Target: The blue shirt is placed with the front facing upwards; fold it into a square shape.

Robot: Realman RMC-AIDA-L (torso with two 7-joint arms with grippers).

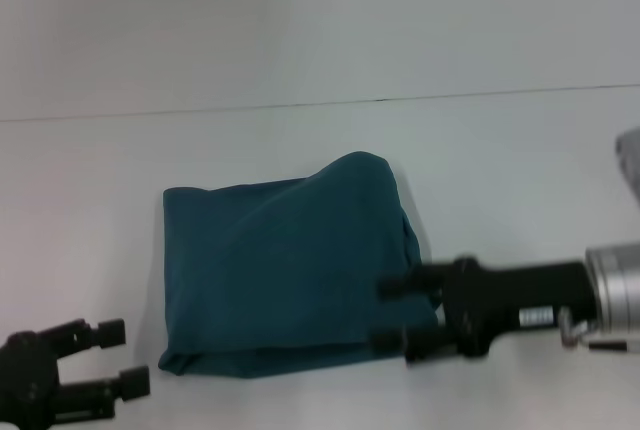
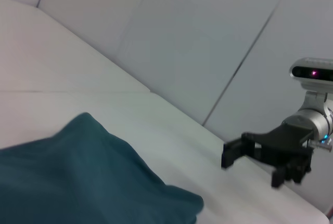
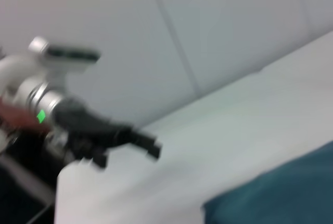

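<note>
Left gripper (image 1: 98, 362) is seen nearest the robot, low at the near left corner, fingers spread, nothing between them. The blue shirt (image 1: 285, 265) lies ahead of it and toward the right arm, with a clear gap of bare table (image 1: 90, 200) between fingertips and the cloth's near left corner.

Right gripper (image 1: 402, 315) is reached in from the right side, fingers spread apart. The shirt's near right corner sits below its fingers, just behind their tips; whether cloth is actually touched cannot be told, though nothing looks pinched. In the left wrist view the right gripper (image 2: 260, 159) appears open and raised off the table, apart from the cloth.

The shirt is already folded into a compact, roughly square bundle, plain teal side up, no print visible. Its slightly longer axis runs left to right, along the line of the right gripper's reach. The far right corner is humped up and the right edge looks loose.

Judged: the right arm is nearer, so any tidying of that right edge would be done from there. Task is judged close to finished.
</note>
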